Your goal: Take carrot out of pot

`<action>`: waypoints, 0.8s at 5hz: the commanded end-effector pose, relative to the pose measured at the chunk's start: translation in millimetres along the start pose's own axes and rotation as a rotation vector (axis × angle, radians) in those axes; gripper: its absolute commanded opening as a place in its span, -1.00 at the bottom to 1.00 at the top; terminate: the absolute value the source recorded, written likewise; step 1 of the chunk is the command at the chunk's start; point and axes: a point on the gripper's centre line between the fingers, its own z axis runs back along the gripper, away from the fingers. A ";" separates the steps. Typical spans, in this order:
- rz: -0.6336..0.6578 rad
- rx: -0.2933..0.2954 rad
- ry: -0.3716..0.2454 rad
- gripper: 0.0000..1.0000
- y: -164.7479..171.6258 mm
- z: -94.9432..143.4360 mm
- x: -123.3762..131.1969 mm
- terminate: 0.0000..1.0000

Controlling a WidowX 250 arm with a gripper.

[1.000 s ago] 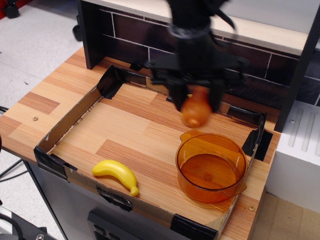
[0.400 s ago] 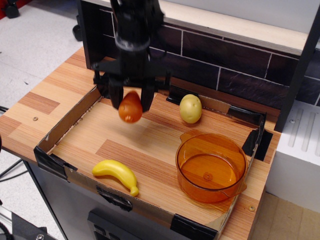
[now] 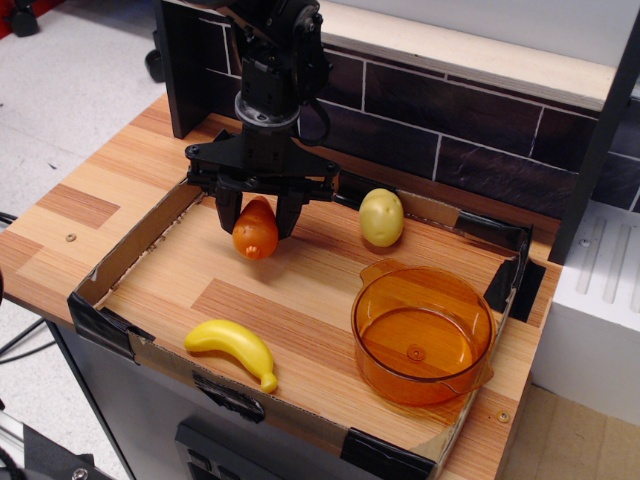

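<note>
The gripper (image 3: 258, 213) clamps the carrot (image 3: 256, 229) between its two black fingers, low over the worktop (image 3: 300, 290) near its back left corner. The pot (image 3: 422, 333) sits by the front right corner, well apart from the carrot.

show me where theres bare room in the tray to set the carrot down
Bare wood lies below the carrot, between banana and pot, and along the left wall. It is crowded at the back right, near the potato and pot.
</note>
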 end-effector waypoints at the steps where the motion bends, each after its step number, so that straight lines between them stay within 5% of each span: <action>1: 0.020 0.013 -0.014 1.00 4.1 11.4 4.6 -1.00; 4: 0.019 -0.007 0.004 1.00 0.3 22.6 0.8 -1.00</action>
